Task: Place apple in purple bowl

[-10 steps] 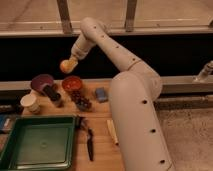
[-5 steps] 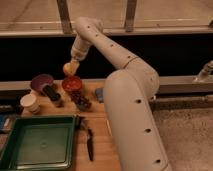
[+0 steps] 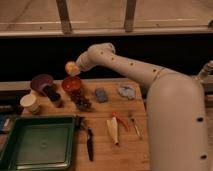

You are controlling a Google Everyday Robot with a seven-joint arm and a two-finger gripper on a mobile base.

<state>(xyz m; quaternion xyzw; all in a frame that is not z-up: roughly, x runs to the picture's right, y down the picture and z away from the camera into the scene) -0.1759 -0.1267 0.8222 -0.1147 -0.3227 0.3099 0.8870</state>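
Observation:
The apple [image 3: 71, 67], small and orange-yellow, is held in my gripper [image 3: 73, 67] in the air above the orange-red bowl [image 3: 72, 84]. The purple bowl [image 3: 41, 81] sits on the wooden table to the left of the orange-red bowl, below and left of the apple. My white arm [image 3: 150, 85] reaches in from the right across the table.
A dark object [image 3: 51, 93] stands at the purple bowl's right rim. A white cup [image 3: 30, 103] is at the left, dark grapes [image 3: 82, 102] in front of the orange-red bowl. A green tray [image 3: 37, 142], a knife [image 3: 89, 146], a blue sponge [image 3: 101, 94] and utensils [image 3: 120, 127] lie nearer.
My gripper with the apple has barely moved, still over the orange-red bowl.

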